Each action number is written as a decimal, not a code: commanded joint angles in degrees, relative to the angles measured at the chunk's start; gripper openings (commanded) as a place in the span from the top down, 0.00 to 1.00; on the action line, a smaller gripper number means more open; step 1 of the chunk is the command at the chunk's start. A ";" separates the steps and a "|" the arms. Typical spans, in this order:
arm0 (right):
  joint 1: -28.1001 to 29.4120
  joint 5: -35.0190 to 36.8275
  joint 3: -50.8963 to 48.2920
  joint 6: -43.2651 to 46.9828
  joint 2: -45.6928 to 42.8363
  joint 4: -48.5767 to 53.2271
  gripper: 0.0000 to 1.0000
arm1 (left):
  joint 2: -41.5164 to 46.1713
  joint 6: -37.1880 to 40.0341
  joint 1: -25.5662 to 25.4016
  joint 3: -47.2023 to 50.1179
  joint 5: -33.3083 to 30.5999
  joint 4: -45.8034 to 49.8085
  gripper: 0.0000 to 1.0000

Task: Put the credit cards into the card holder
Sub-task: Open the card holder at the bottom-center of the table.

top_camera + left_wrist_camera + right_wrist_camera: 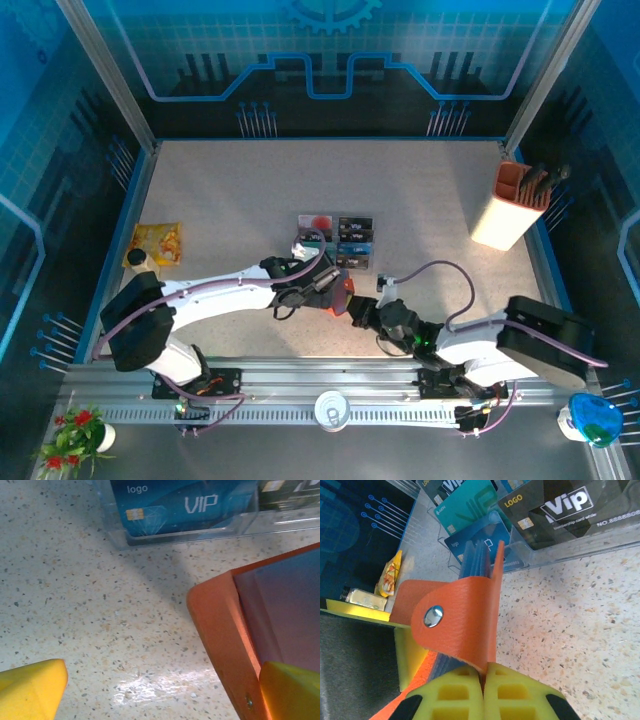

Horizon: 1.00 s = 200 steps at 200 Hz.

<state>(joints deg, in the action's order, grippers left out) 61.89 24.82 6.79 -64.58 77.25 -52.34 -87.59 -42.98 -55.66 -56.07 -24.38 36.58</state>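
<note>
Blue card (175, 507): "logo", "VIP". Black card (565, 510): "LOGO", "Vip".

robot lab cell: speckled tabletop (420, 200) boxed in by blue circuit-and-gear print panels (330, 50) and aluminium posts (108, 80); left arm (220, 290) and right arm (470, 338) bolted to a slotted metal rail (400, 392) at the near edge.

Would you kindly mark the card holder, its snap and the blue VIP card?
card holder (470, 605), right wrist view, orange outer flap.
snap (433, 616), right wrist view, centre.
blue VIP card (170, 507), left wrist view, card face.
</note>
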 commanded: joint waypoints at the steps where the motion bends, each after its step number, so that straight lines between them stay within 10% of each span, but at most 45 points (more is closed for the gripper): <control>1: 0.95 3.39 0.46 -1.36 5.55 -12.95 1.00 | -1.63 1.74 0.11 0.76 -3.52 3.07 0.01; 62: 0.95 3.35 -3.10 -2.01 7.07 -18.10 0.57 | -2.58 2.20 2.11 3.79 -3.72 1.65 0.01; 100: 0.95 6.02 1.12 1.33 -17.37 18.13 0.48 | -2.21 2.97 2.36 3.86 -3.69 0.72 0.01; 147: -4.02 3.85 7.72 6.46 -40.17 54.45 0.47 | -1.21 4.22 2.40 3.08 -3.57 -0.09 0.01; 200: -6.43 -5.17 13.21 11.32 -31.30 56.83 0.58 | 0.62 4.48 2.39 3.50 -3.44 -1.23 0.01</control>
<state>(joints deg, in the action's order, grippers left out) 55.99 24.43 16.19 -57.32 40.38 -0.75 -89.14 -39.88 -53.63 -52.82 -26.81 36.07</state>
